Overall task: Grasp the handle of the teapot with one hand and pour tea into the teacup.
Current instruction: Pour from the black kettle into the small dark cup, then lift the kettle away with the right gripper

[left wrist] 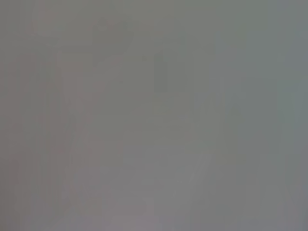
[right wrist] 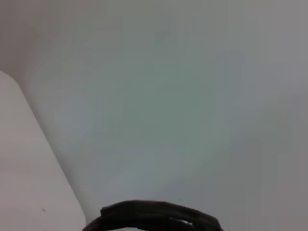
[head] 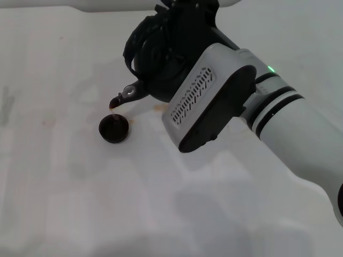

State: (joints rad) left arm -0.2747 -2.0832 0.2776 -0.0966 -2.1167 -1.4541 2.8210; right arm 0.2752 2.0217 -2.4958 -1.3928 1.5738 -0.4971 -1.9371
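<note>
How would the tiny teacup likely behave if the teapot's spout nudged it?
The teacup looks small and low, so it would probably slide rather than tip. It stands free on the smooth white table, so little would hold it. Beside the teapot it seems light.

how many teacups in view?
1. The teacup sits on the table, just below the teapot spout. The right arm covers part of the table, so another could be hidden.

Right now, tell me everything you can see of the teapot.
The teapot is a round-bellied matte black pot, held off the white table and tipped toward the robot's left. Its short spout, with a small silvery cap, points down just above the teacup. The right arm's wrist covers much of the body. The ribbed black handle arches over its top; the grip there is hidden.
</note>
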